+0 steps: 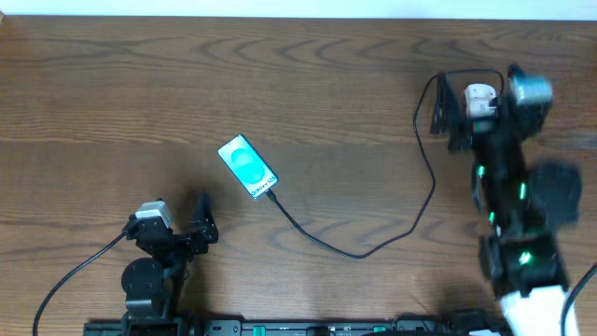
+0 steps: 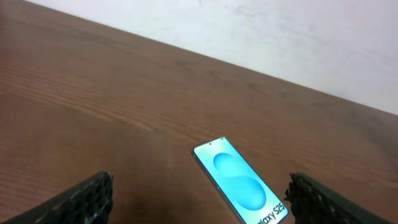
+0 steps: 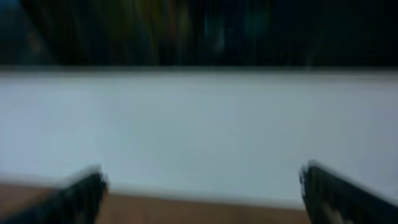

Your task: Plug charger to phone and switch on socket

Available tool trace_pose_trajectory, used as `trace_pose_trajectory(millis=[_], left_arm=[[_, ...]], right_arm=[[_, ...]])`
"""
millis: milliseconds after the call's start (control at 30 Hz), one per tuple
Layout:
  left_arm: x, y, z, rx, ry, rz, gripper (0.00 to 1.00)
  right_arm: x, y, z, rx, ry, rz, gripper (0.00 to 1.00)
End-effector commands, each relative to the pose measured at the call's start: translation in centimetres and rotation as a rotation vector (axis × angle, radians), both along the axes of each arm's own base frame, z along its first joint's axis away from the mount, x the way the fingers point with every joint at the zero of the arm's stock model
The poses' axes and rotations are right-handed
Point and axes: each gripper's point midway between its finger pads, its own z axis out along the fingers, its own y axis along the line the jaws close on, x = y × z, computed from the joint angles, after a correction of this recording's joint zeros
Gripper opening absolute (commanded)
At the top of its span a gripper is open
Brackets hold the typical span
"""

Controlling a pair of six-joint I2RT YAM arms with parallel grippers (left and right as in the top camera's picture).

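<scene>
The phone (image 1: 247,166) lies flat on the wooden table, its blue-teal screen up; the left wrist view shows it (image 2: 239,185) ahead. The charger (image 1: 359,253), a thin black cable, has its tip (image 1: 272,196) at the phone's near end; I cannot tell if it is seated. The cable loops right and up to a white block (image 1: 480,98), seemingly the socket, mostly hidden by the right arm (image 1: 508,177). My left gripper (image 1: 201,227) (image 2: 199,199) is open, short of the phone. My right gripper (image 3: 202,193) is open and empty, facing a white wall; its view is blurred.
The white wall (image 2: 261,37) runs along the table's far edge (image 1: 280,17). A black cable (image 1: 75,275) trails from the left arm's wrist camera at the near left. Bare wood (image 1: 354,121) lies between the phone and the right arm.
</scene>
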Motion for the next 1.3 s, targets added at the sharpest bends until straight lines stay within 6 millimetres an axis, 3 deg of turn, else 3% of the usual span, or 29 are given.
trace_pose_trajectory(millis=[0,133,300,767,1267], left_arm=[[-0.1,0.0,-1.2,0.011,0.033,-0.003,0.90],[-0.1,0.0,-1.2,0.011,0.033,-0.003,0.90],[-0.1,0.0,-1.2,0.011,0.033,-0.003,0.90],[-0.1,0.0,-1.2,0.011,0.033,-0.003,0.90],[-0.1,0.0,-1.2,0.011,0.033,-0.003,0.90]], right_arm=[[-2.3,-0.3,-3.4,0.000,-0.045,0.001,0.99],[-5.0,-1.1,-8.0,0.007,-0.084,-0.019,0.99],[-6.8,-1.9,-13.4,0.004,-0.068,-0.040,0.99],[-7.7,-2.4,-25.7,-0.029,0.410,-0.053,0.99],[-7.8,-2.5,-25.9,-0.040,0.416,-0.060,0.99]])
